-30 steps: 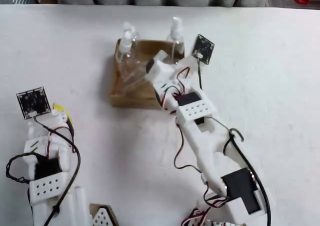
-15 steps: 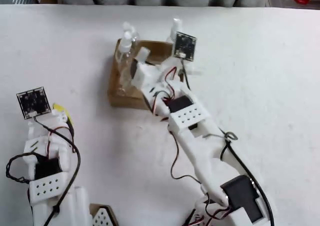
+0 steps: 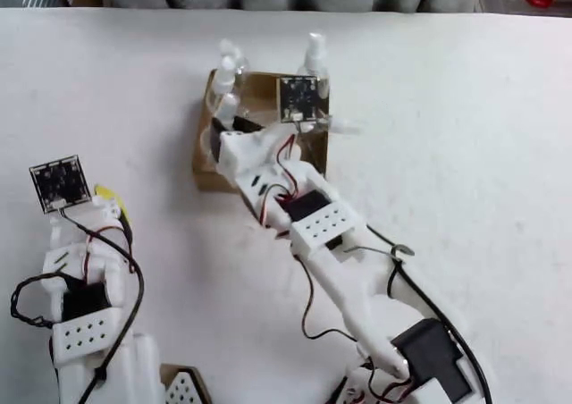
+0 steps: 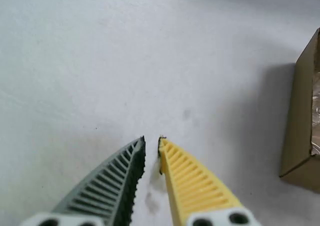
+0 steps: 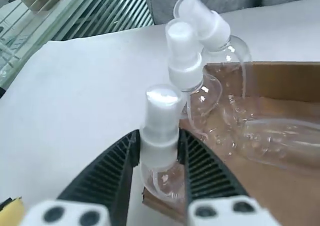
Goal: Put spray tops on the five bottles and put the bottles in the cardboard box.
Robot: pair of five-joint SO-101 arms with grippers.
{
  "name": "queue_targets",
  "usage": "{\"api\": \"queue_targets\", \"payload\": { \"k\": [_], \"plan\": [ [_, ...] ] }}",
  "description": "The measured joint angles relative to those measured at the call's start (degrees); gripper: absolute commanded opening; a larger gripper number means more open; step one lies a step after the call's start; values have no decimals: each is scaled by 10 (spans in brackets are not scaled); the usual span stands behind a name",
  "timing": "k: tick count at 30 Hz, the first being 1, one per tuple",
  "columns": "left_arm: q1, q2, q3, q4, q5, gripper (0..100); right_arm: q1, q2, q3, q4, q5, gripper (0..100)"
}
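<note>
1. The white table carries everything.
2. The right arm stretches from the near edge towards the far edge, and its wrist is over the cardboard box.
3. The left arm sits at the near left corner, well apart from the box.
4. The cardboard box stands near the middle of the far edge, its open side up. One clear bottle lies on its side inside it.
5. The right gripper pinches a clear bottle just under its white spray top. The black fingers press on both sides of the neck, and the bottle is upright at the box's left wall. I cannot tell whether its base rests inside.
6. Two more capped bottles stand close together at the box's far left corner, and another stands at the far right corner.
7. The left gripper hangs over bare table – its grey and yellow fingers are pressed almost together, with nothing between them.
</note>
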Motion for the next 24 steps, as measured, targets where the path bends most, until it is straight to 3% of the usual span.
{"api": "queue_targets", "payload": {
  "k": [24],
  "plan": [
    [0, 0, 0, 0, 0, 64, -25, 2, 23, -84, 94, 16]
  ]
}}
